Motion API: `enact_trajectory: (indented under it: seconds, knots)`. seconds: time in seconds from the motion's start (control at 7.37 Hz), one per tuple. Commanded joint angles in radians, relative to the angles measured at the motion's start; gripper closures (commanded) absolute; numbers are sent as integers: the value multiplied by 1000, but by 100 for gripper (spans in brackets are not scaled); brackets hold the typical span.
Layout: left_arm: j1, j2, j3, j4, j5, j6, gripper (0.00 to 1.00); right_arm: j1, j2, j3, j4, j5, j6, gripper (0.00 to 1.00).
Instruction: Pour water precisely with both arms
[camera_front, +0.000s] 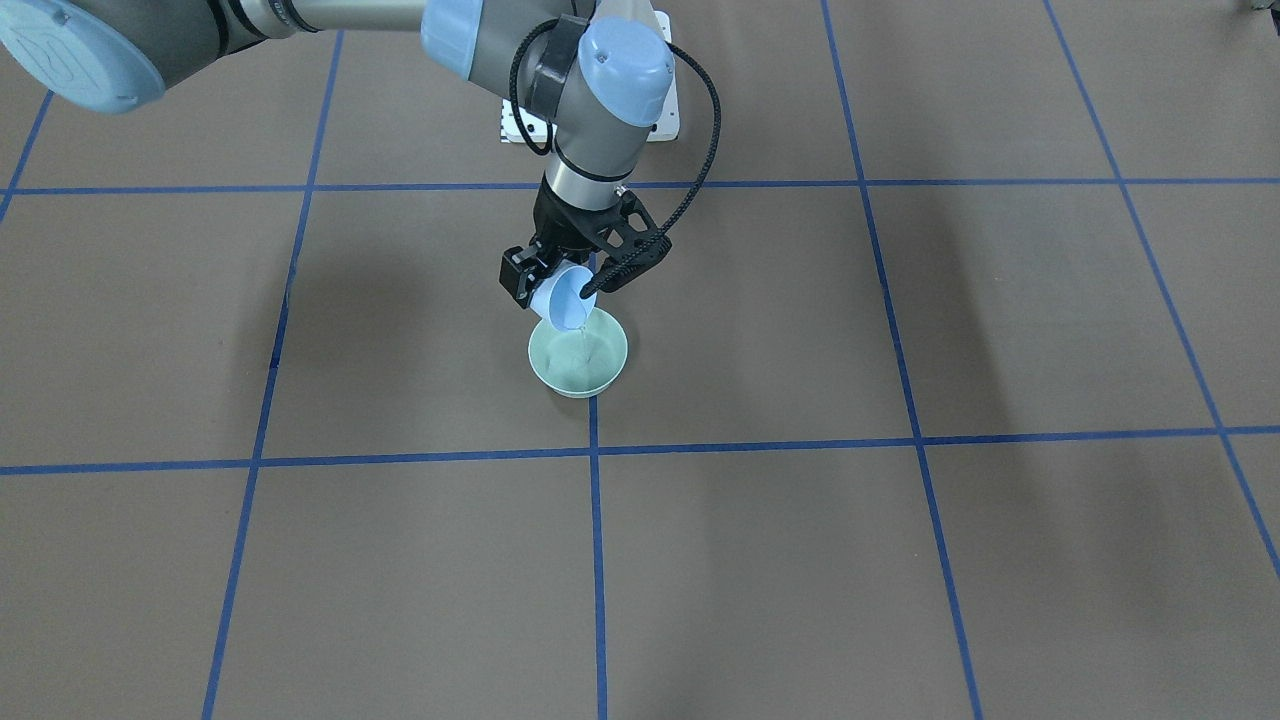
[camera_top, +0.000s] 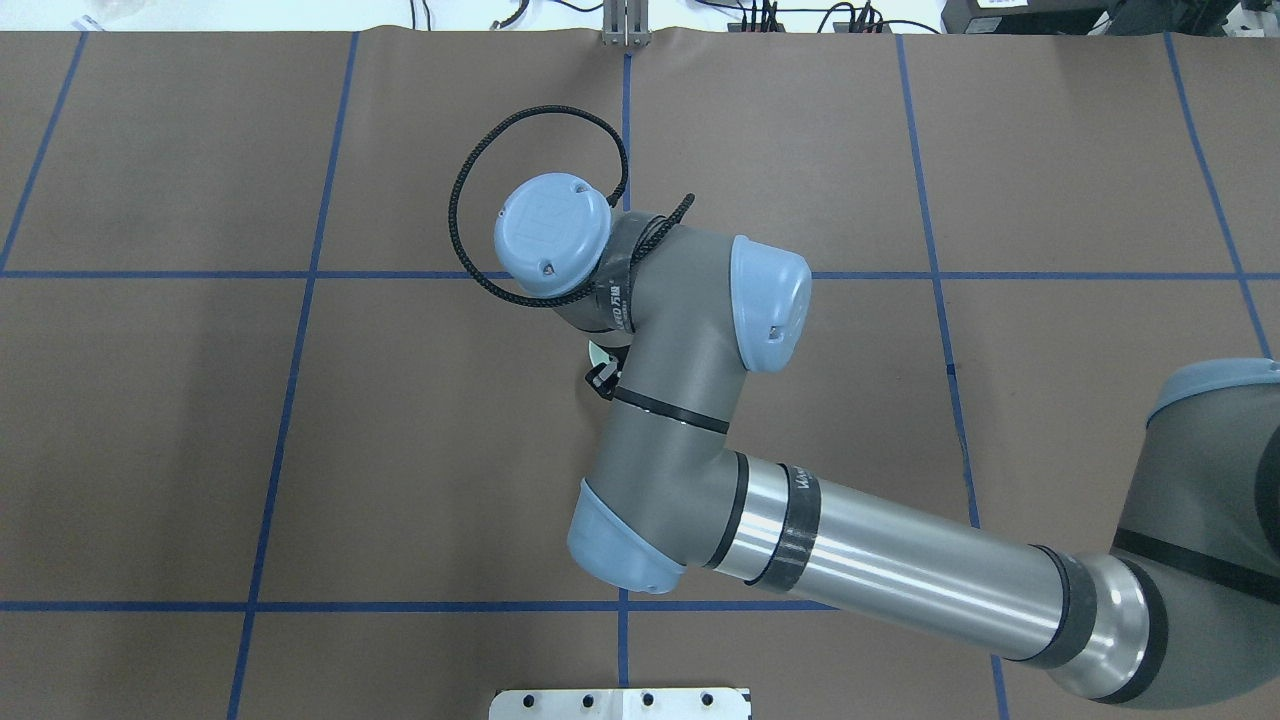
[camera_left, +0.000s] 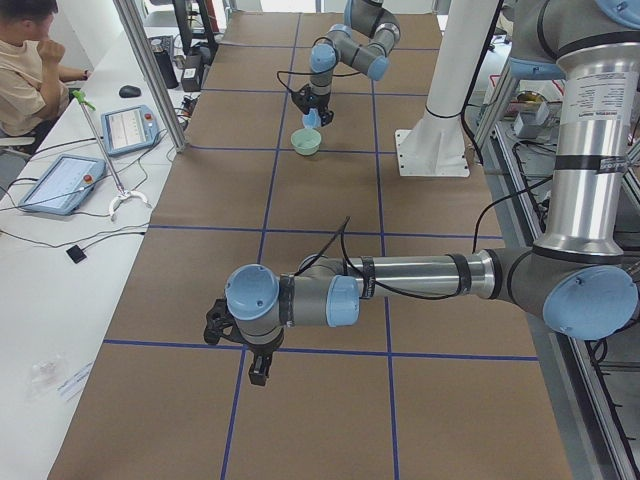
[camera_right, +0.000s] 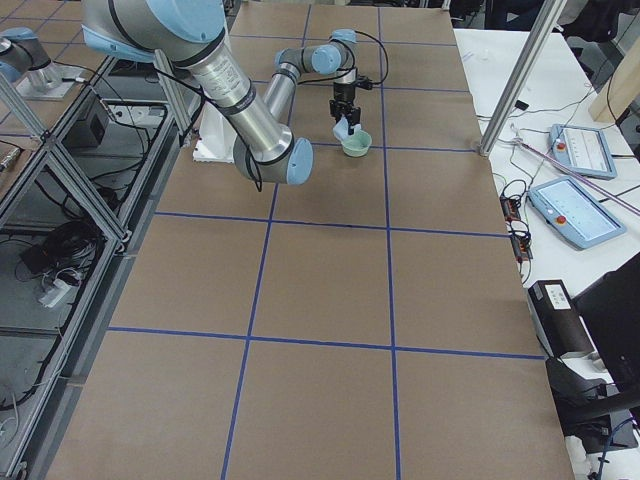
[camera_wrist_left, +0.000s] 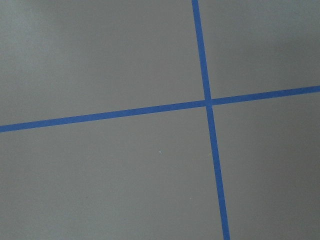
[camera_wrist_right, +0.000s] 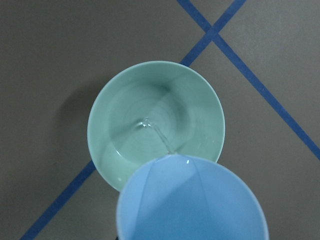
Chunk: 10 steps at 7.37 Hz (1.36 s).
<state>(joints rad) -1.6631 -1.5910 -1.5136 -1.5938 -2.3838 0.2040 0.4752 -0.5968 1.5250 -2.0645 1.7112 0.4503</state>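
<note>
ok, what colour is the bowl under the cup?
Pale mint green; the bowl shows best in the right wrist view.

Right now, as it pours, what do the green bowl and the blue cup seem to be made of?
Round pale green bowl: probably glazed ceramic, possibly glossy plastic. Its smooth inside shows faint concentric rings and a soft sheen.
Pale blue cone-shaped cup: looks like thin matte plastic or coated paper, with a fine rim and faint straight creases. I cannot tell which.
</note>
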Motion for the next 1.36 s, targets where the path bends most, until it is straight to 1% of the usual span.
enact_trajectory:
  seconds: [0.0,0.14,0.27,0.41,0.68,0.81,0.95,1.09,1.22]
  knots:
    - [-1,-1,-2,0,0,0,0,-1,79,-49,-131,-2,1,100]
    - [-1,-1,-4,0,0,0,0,-1,121,-98,-175,-4,-1,100]
    - [-1,-1,-4,0,0,0,0,-1,136,-120,-202,-5,1,100]
    - [-1,-1,-4,0,0,0,0,-1,141,-118,-238,-10,-1,100]
    - [-3,-1,-5,-2,-2,0,0,-4,187,-128,-374,-31,-1,100]
    - [-3,-1,-5,0,-20,0,0,-7,210,-147,-403,-35,-1,100]
    - [-4,-1,-5,-2,-23,0,0,-18,260,-225,-423,-66,-1,100]
    - [-7,-1,-5,-2,-23,0,0,-23,278,-267,-427,-93,-1,100]
    - [-7,-1,-5,-2,-23,0,0,-24,279,-269,-439,-99,-2,100]
